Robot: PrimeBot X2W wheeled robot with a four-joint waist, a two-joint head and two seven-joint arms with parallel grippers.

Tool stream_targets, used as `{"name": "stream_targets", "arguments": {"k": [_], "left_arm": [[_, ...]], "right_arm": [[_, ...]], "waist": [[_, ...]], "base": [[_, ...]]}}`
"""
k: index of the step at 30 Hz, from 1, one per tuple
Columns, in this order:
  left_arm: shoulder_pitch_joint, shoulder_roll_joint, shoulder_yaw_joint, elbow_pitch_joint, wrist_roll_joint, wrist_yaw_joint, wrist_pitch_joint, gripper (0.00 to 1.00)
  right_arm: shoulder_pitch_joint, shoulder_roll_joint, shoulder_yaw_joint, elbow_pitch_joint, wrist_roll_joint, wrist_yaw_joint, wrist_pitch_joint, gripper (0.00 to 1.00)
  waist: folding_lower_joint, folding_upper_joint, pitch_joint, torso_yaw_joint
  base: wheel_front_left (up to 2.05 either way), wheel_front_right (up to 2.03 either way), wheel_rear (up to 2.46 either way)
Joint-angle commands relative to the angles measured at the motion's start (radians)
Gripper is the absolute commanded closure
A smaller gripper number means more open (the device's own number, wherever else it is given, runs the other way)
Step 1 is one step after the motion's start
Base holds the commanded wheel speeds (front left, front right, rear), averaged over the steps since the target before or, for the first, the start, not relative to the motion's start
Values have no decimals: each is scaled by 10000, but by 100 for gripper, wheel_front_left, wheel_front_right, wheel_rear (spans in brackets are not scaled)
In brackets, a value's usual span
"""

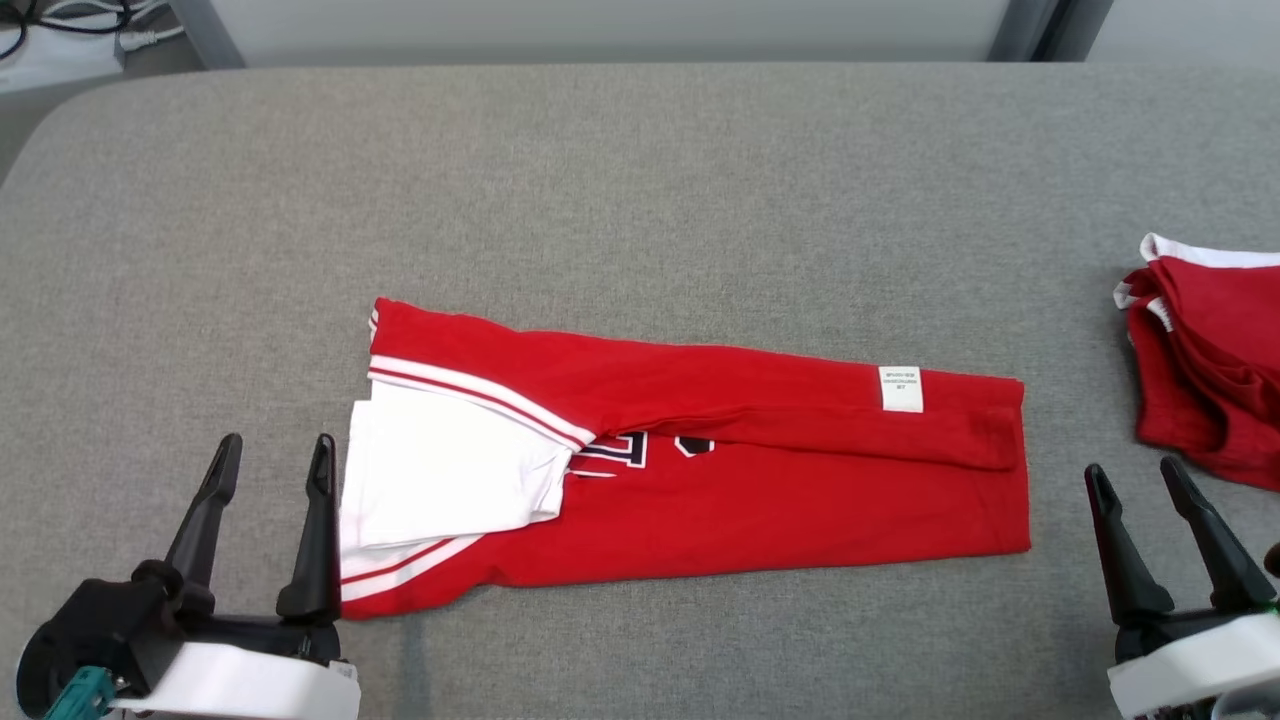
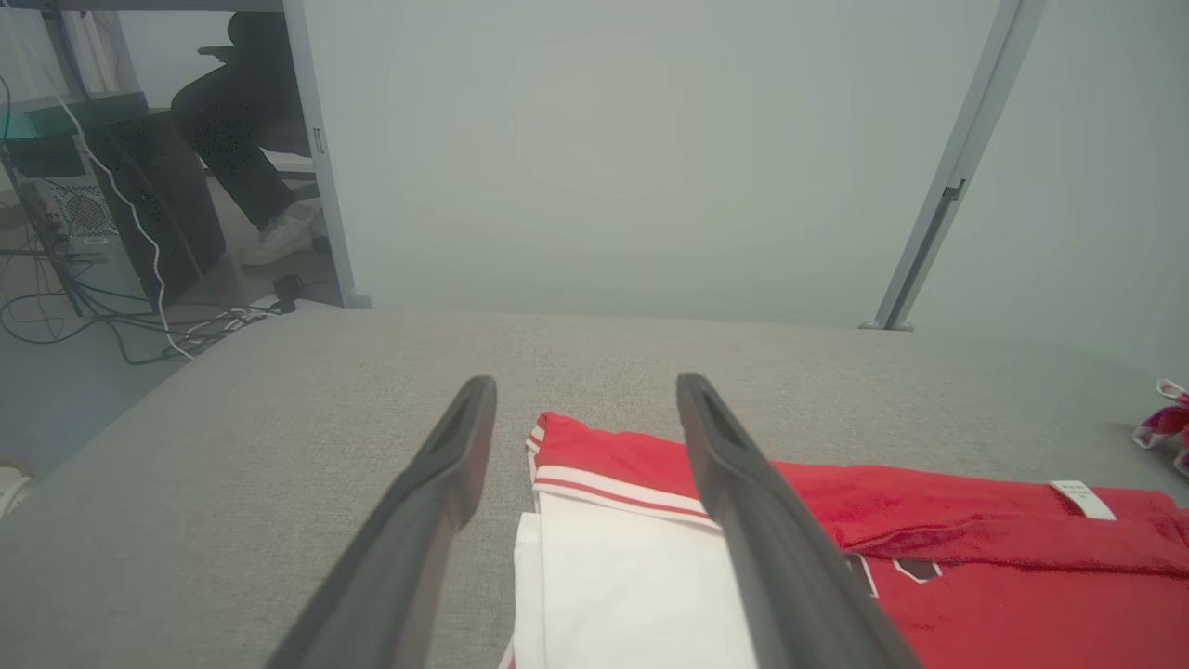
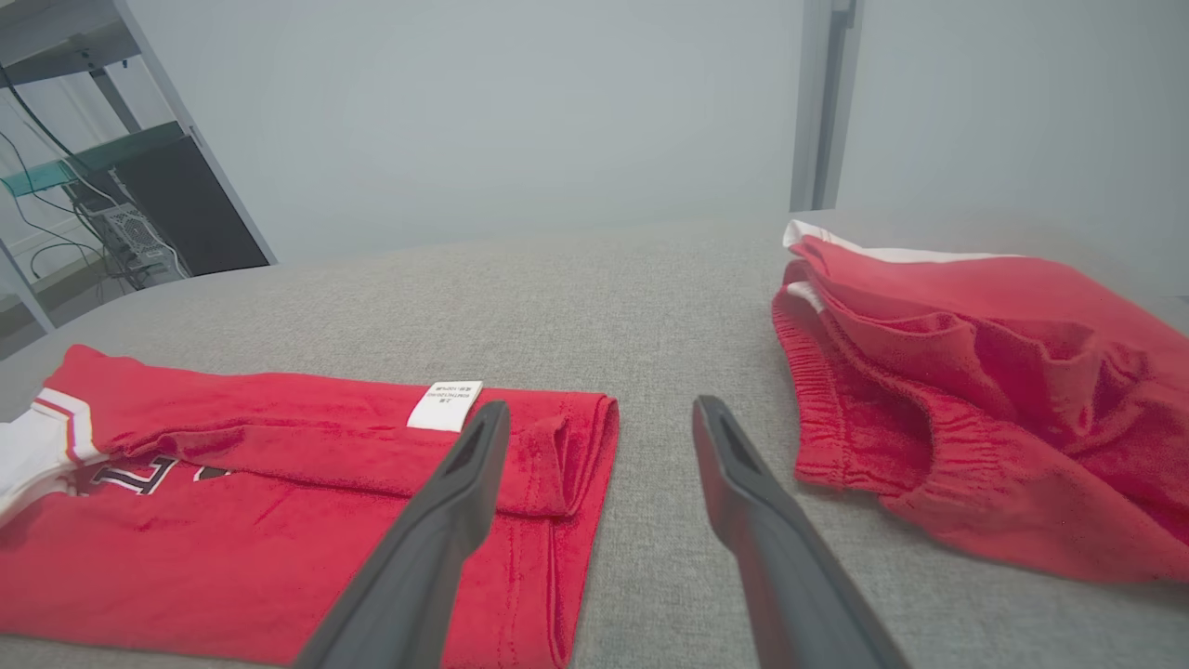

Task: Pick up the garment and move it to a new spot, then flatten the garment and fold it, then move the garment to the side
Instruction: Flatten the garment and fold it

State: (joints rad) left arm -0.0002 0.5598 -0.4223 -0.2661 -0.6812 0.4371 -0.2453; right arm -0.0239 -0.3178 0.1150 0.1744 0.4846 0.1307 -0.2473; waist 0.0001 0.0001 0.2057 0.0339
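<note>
A red garment (image 1: 700,470) lies folded into a long band across the middle of a grey counter (image 1: 640,180), its length running left to right before you. At its left end a white panel with red and white stripes is folded over the red cloth.

The left gripper (image 1: 276,442) is raised at the garment's left edge. Its fingers are spread apart and hold nothing, and the inner one is just beside the white panel. The right gripper (image 1: 1132,468) sits just off the garment's right edge. Its fingers are also spread and empty, with a strip of bare counter between them and the cloth.

Open room: a wide band of bare counter lies beyond the garment, reaching to the far edge, which rounds off at the far left corner. A narrower strip lies in front of the garment. To the right, bare counter separates the garment from a crumpled second garment (image 1: 1210,370), red with white trim, which runs out of the head view.

A white label (image 1: 901,389) sits on the upper fold near the right end (its print is too small to read). Dark block letters (image 1: 610,455) edged in white show at the middle, partly tucked under the fold, and you cannot read them as a word.
</note>
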Motion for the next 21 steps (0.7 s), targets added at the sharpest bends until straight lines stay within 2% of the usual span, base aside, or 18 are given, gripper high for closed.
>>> {"name": "stream_targets", "arguments": {"k": [1,9,21], "left_arm": [[-145,317,361,-296,84,134,10,0],[244,523,124,-46,206,132,160,0],[262,631,71,388,57,-87,272,0]], "right_arm": [[217,-171,100,-252,-124,0,-117,0],[1049,250,-128,-498,-535,0,66,0],[1308,356,-282,-916,-719,0,429,0]], "waist": [[-1,-1,-270,-120],[-1,-1,-889,-208],[-1,-1,-1125,-171]], "base": [[0,0,0],[0,0,0],[0,0,0]]}}
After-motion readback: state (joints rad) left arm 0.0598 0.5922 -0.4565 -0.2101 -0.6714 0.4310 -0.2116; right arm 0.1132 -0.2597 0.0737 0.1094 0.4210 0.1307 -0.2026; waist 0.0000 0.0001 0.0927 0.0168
